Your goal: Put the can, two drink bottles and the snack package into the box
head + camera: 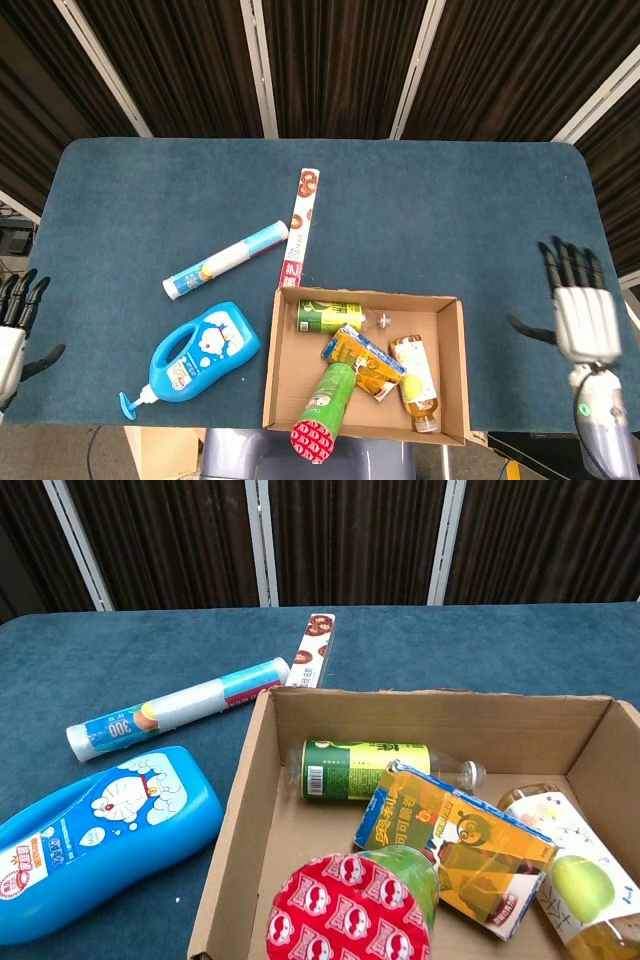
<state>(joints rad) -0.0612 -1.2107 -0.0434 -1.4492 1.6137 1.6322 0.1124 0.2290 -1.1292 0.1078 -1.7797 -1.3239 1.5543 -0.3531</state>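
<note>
The cardboard box [273,378] [240,800] stands at the table's near edge. Inside lie a green-labelled drink bottle [330,316] [365,770], a yellow snack package [362,362] [455,848], an amber drink bottle [413,379] [570,875] and a green can with a red lid [325,408] [350,920] leaning on the front wall. My right hand [582,312] hovers by the table's right edge, fingers spread, holding nothing. My left hand [15,325] shows at the far left edge, fingers apart and empty. Neither hand appears in the chest view.
Left of the box lies a blue Doraemon pump bottle [195,358] [95,835]. A white and blue roll [226,259] [175,720] and a long flat red and white package [300,226] [312,650] lie behind the box on the blue table [450,220].
</note>
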